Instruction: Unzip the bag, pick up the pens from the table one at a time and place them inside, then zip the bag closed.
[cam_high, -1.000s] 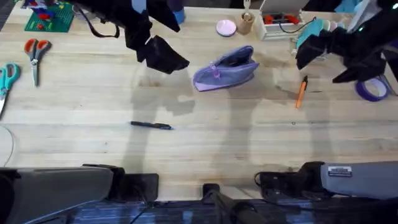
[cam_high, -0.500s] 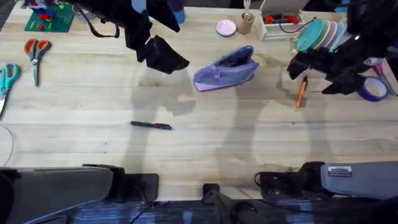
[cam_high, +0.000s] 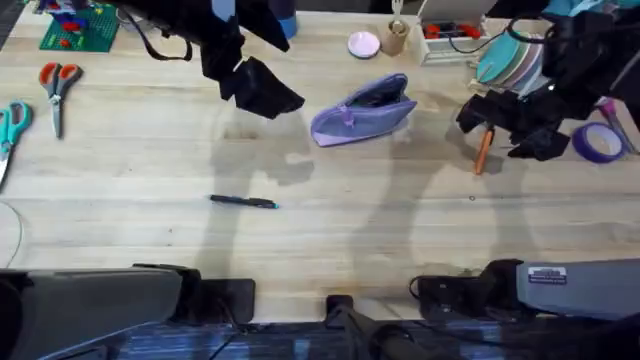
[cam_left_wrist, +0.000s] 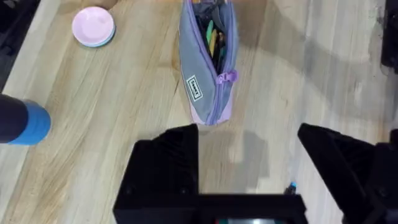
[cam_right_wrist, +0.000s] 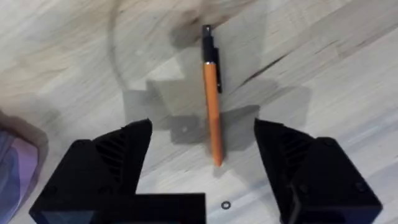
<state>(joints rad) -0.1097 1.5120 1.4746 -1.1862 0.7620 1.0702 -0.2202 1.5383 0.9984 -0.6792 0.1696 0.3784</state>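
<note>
Table (cam_high: 330, 250): a wide, pale wooden top with plank grain; it carries everything below.

Left arm: reaches in from the far left of the overhead view and hangs over the table to the left of the bag. Its gripper (cam_left_wrist: 249, 155) has its two black fingers (cam_left_wrist: 168, 162) spread wide with nothing between them; the bag lies just beyond the fingertips in the left wrist view.

Right arm: hangs over the far right part of the table, right above the orange pen. Its gripper (cam_right_wrist: 202, 155) is spread wide and holds nothing; in the right wrist view the pen lies in the gap between the two black fingers (cam_right_wrist: 118, 155), and neither one touches it.

Bag (cam_high: 362, 111): a lavender pouch lying past the middle of the table, between the two arms. Its zipper is undone and the mouth gapes. The left wrist view shows a few slim things inside, possibly pens, though they are too small to name with certainty.

Orange pen (cam_right_wrist: 211, 99): lies flat on the wood to the right of the bag and apart from it, with its dark tip pointing away from the gripper.

Dark pen (cam_high: 243, 201): lies flat on the near-left part of the table, well apart from the bag and from both grippers.
</note>
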